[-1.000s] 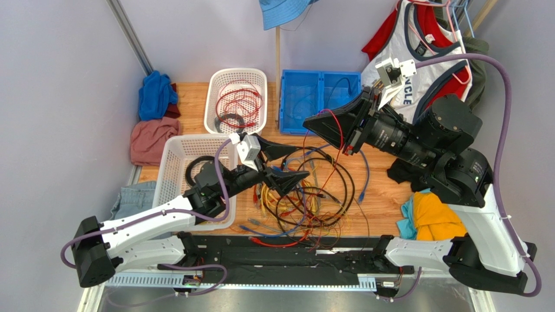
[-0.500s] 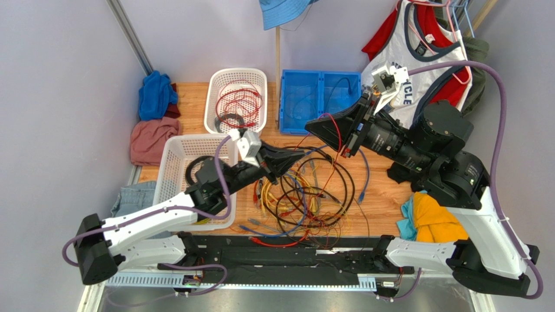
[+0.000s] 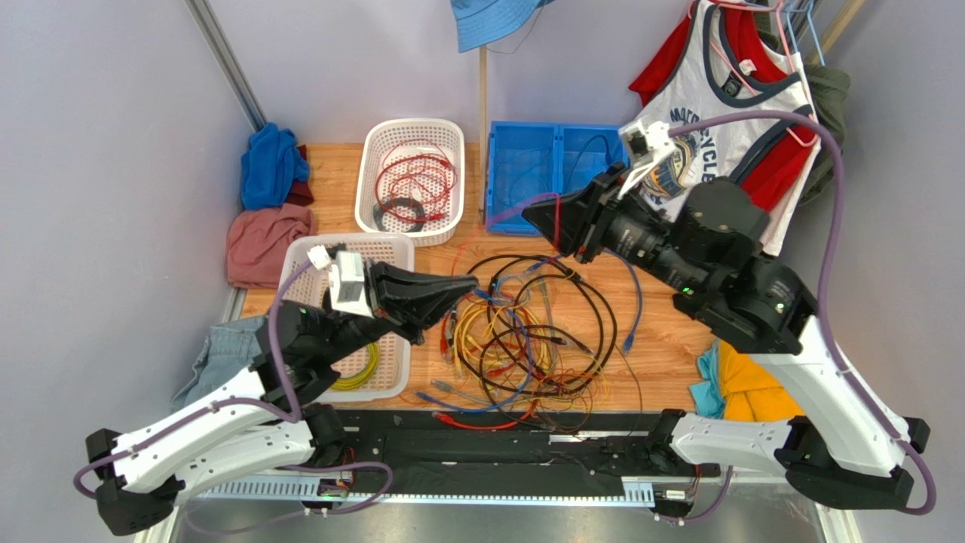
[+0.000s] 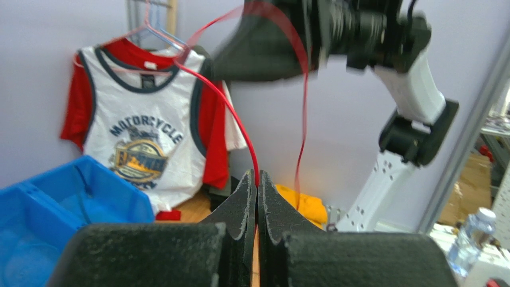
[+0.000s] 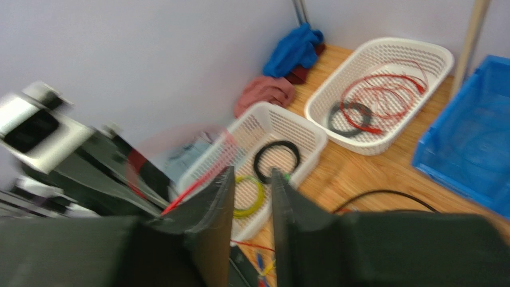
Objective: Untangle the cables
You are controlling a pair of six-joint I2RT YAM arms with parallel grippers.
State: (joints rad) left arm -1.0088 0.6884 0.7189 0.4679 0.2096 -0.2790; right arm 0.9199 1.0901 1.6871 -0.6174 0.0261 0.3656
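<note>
Clothing rings the wooden table (image 3: 663, 328). A blue cloth (image 3: 270, 164) and a rust-pink cloth (image 3: 261, 243) are bunched at the far left, and denim (image 3: 221, 345) lies off the left edge. A yellow and teal bundle (image 3: 748, 379) sits at the right, close against the right arm. At the back right hangs a white "MOTORCYCLE" tank top (image 4: 140, 134) over a red shirt (image 4: 212, 137), and a blue hat (image 3: 493, 17) tops a wooden pole (image 3: 483, 91).

The cables (image 3: 527, 339) lie in a knotted heap of black, yellow, orange, blue and red in the middle of the table, just right of the near basket and between the two arms. The left gripper (image 4: 257, 185) is raised over that basket's right edge. It is pinched tight on a red cable (image 4: 236, 119), which climbs from its tips and loops over the right gripper (image 5: 251, 176). The right gripper hangs high in front of the blue bin with its jaws a narrow gap apart and nothing seen between them. A blurred red line runs along the outside of one finger.

The far white basket (image 3: 368, 170) holds loose red cable and a small black coil. The near white basket (image 3: 292, 283), partly covered by the left arm, holds a black coil and a yellow coil. The blue bin (image 3: 521, 170) has two compartments, and a thin dark cord shows in the right one.
</note>
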